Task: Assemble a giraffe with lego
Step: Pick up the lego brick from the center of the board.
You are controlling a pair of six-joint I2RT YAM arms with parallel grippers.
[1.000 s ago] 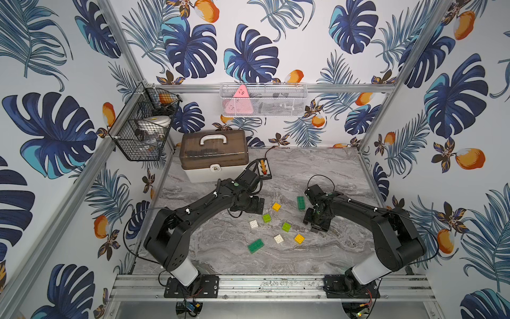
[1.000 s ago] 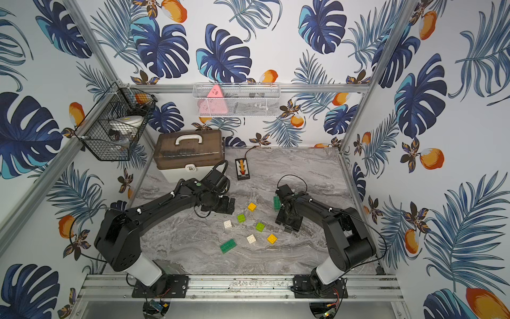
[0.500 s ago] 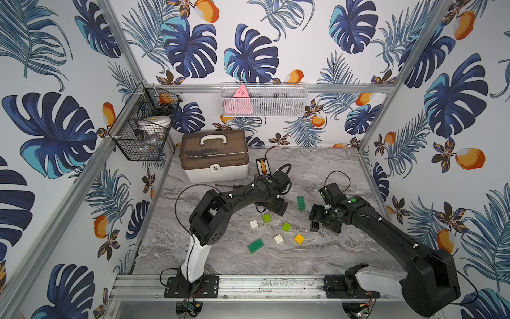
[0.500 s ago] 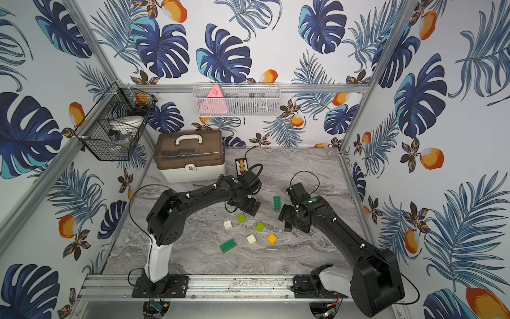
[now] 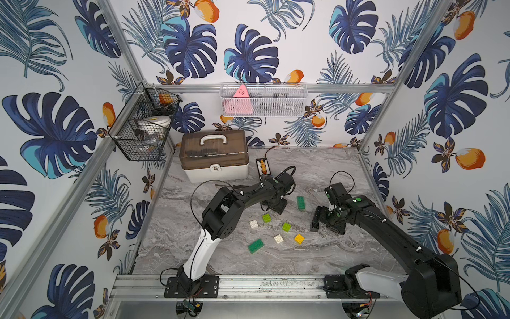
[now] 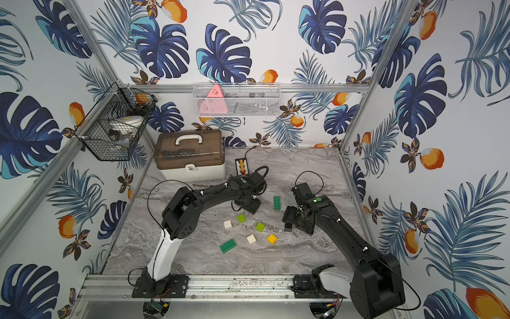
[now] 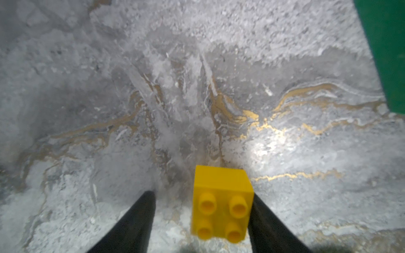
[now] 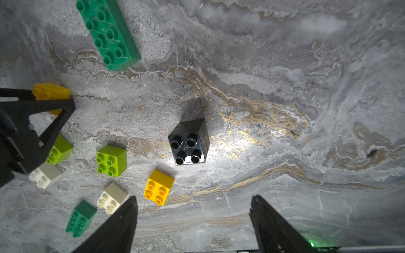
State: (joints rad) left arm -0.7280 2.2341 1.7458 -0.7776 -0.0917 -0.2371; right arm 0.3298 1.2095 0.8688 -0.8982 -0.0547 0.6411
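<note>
The lego lie as loose single bricks on the marble table (image 5: 317,171); no giraffe is in view. My left gripper (image 7: 203,194) straddles a yellow brick (image 7: 221,203). One finger touches the brick and a gap shows at the other finger, so the gripper is open. In a top view this left gripper (image 5: 273,208) hides that brick. My right gripper (image 8: 194,197) is open and holds nothing. A black brick (image 8: 189,145) stands on the table just ahead of it, also visible in a top view as the black brick (image 6: 288,227).
Between the arms lie two long dark green bricks, two lime bricks (image 5: 266,218) (image 5: 286,227), two white bricks (image 5: 254,224) (image 5: 279,238) and a second yellow brick (image 5: 299,238). A brown-lidded case (image 5: 215,157) stands at the back left.
My left arm swung right from beside the case to over the yellow brick, and its jaws narrowed around it. My right gripper's jaws widened near the black brick.
</note>
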